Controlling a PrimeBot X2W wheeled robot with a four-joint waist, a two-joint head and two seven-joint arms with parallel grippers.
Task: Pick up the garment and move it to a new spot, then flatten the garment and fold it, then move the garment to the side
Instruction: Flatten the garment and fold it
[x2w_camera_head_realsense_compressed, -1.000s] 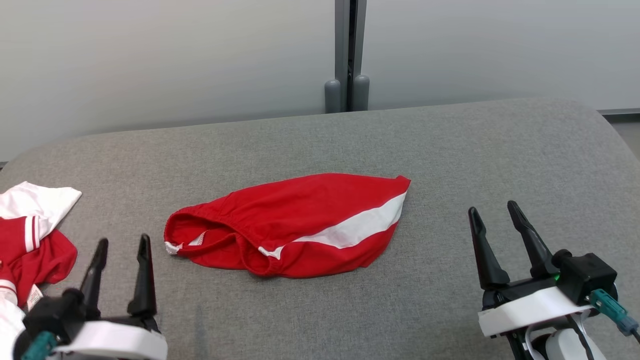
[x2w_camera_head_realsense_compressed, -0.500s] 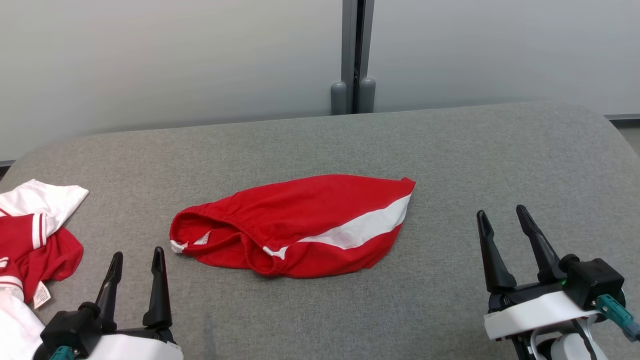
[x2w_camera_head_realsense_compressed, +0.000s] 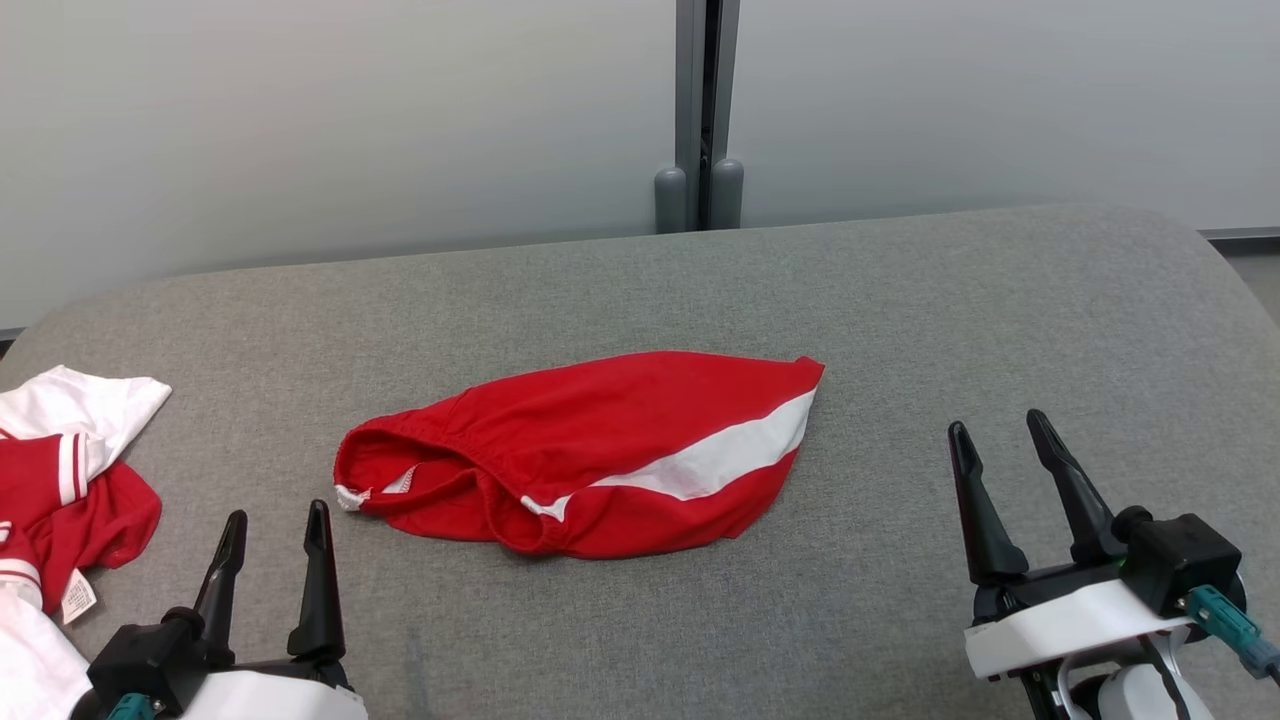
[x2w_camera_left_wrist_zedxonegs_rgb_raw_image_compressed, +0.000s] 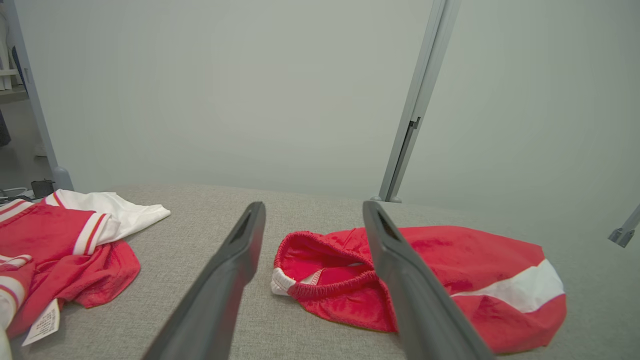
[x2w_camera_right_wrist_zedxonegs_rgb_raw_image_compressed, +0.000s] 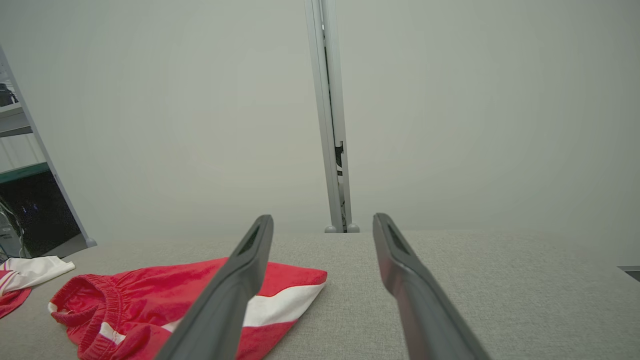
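The garment (x2w_camera_head_realsense_compressed: 600, 450), red shorts with a white side stripe, lies loosely flattened in the middle of the grey table (x2w_camera_head_realsense_compressed: 900, 300), waistband toward the left. My left gripper (x2w_camera_head_realsense_compressed: 277, 515) is open near the front left edge, just short of the waistband and touching nothing. The left wrist view looks between the spread fingers of my left gripper (x2w_camera_left_wrist_zedxonegs_rgb_raw_image_compressed: 314, 205) at the garment's (x2w_camera_left_wrist_zedxonegs_rgb_raw_image_compressed: 450, 270) waistband opening. My right gripper (x2w_camera_head_realsense_compressed: 997, 424) stands open at the front right, well clear of the shorts' striped end. In the right wrist view, my right gripper (x2w_camera_right_wrist_zedxonegs_rgb_raw_image_compressed: 322, 217) has the garment (x2w_camera_right_wrist_zedxonegs_rgb_raw_image_compressed: 150, 295) to its left.
A heap of red and white clothes (x2w_camera_head_realsense_compressed: 60, 480) lies at the table's left edge, also seen as clothes (x2w_camera_left_wrist_zedxonegs_rgb_raw_image_compressed: 60, 235) left of my left fingers. A pale wall with a grey post (x2w_camera_head_realsense_compressed: 700, 100) stands behind the table's far edge.
My left gripper has shifted a little to the right and back toward the near edge. The head view wobbled slightly. The garment and right gripper have stayed put.
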